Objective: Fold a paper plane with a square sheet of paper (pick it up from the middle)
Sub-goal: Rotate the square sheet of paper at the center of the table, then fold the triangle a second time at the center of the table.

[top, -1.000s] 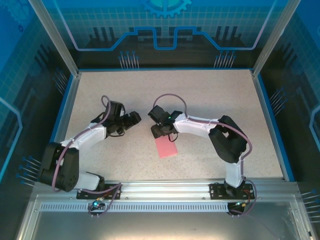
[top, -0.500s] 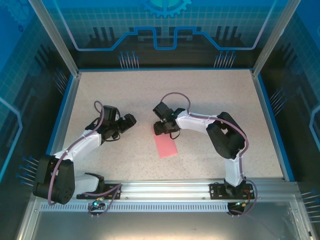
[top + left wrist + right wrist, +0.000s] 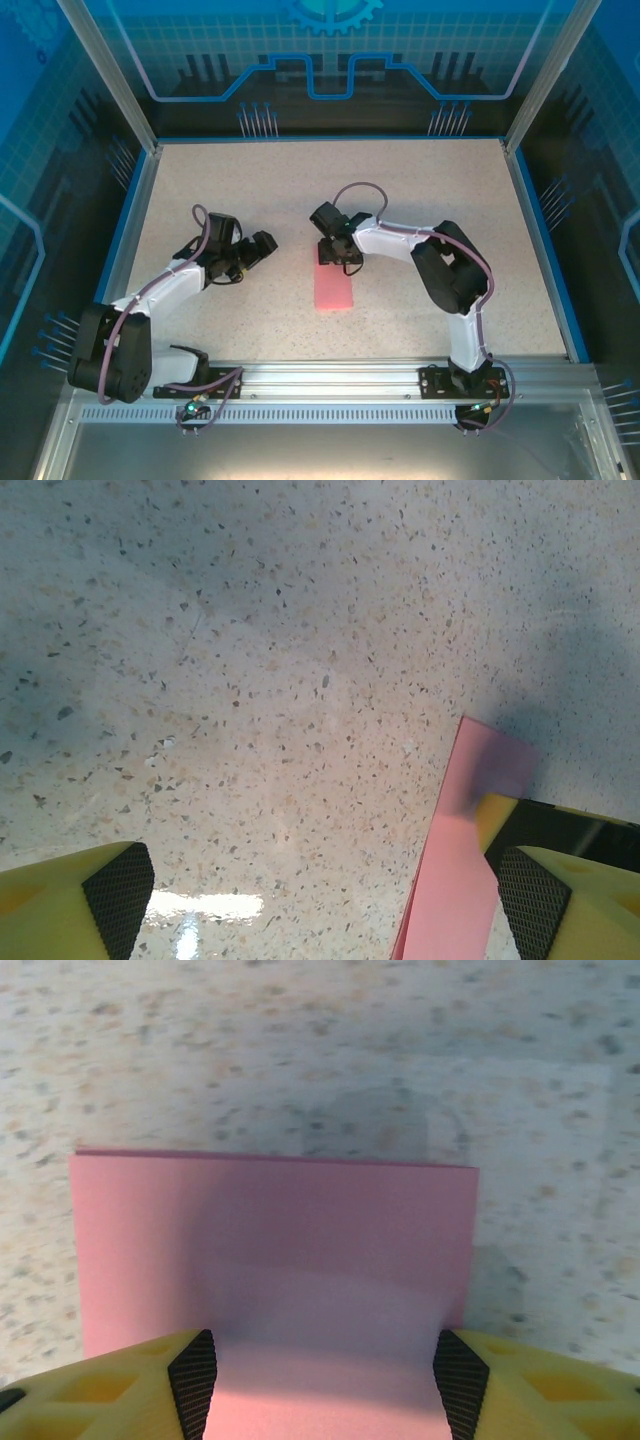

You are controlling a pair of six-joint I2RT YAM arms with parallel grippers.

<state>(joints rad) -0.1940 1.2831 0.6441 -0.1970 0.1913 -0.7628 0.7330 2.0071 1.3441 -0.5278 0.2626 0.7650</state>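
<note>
pressing looks like the step in hand: the right gripper [image 3: 336,258] sits at the 12 o'clock end of the sheet of paper [image 3: 334,290], which is a narrow pink rectangle lying flat near the middle of the table [image 3: 420,190]. its jaws stand about half apart, with the pads [image 3: 192,1372] apparently resting on the paper rather than pinching it, probably to pin it or firm a crease. the left gripper [image 3: 257,248] hovers at the paper's 10 o'clock, spread wide and holding nothing, likely placed to catch the long edge beside it.
</note>
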